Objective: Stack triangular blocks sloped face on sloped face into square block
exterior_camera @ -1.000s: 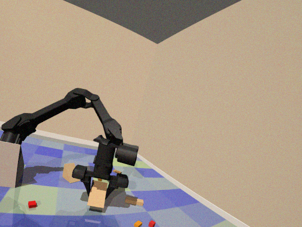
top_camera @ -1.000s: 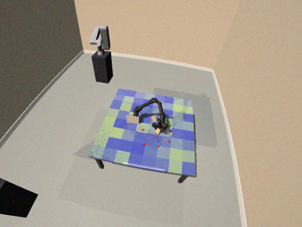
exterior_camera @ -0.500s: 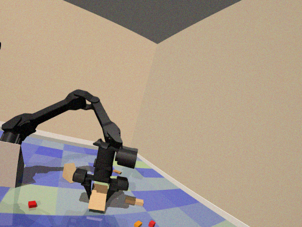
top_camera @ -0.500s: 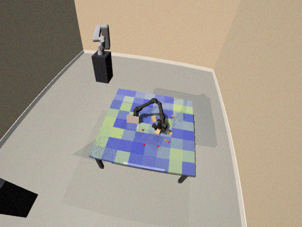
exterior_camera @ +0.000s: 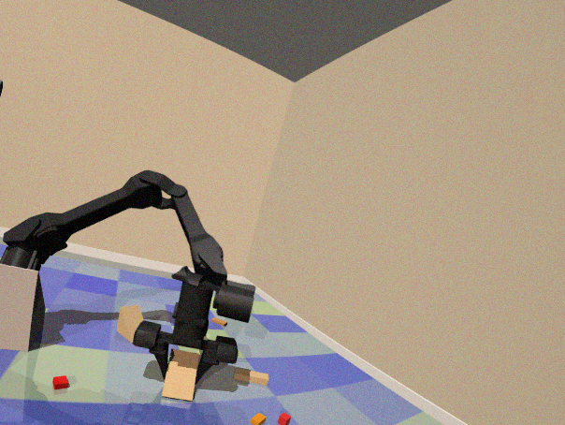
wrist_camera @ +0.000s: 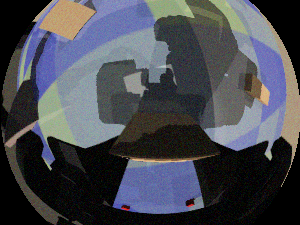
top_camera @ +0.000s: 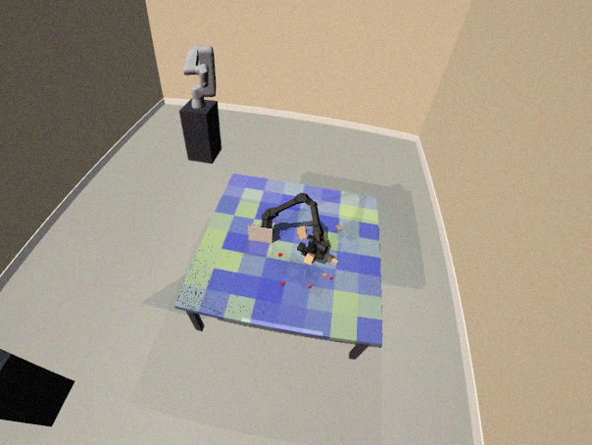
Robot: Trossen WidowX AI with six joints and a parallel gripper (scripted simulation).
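Observation:
My gripper (top_camera: 312, 253) (exterior_camera: 182, 375) (wrist_camera: 162, 135) points down with its fingers shut on one tan triangular block (top_camera: 309, 259) (exterior_camera: 179, 385) (wrist_camera: 162, 130). A finger stands on each side of it. One of its faces is lit and another is in shade. It is low over the table (top_camera: 274, 289) (exterior_camera: 309, 370); I cannot tell whether its underside touches. The other triangular block (top_camera: 301, 232) (exterior_camera: 129, 323) (wrist_camera: 67, 19) stands apart, on the arm-base side of the gripper, with nothing on it.
A small wooden piece (top_camera: 333, 261) (exterior_camera: 258, 378) (wrist_camera: 262, 94) lies beside the gripper, partly shaded. Another (top_camera: 338, 227) (exterior_camera: 219, 321) lies farther back. Several red cubes, one here (top_camera: 279, 254) (exterior_camera: 60, 382), and an orange cube (top_camera: 324, 275) (exterior_camera: 258, 418) are scattered. A pale box (top_camera: 260, 234) (exterior_camera: 16, 309) is by the arm's base.

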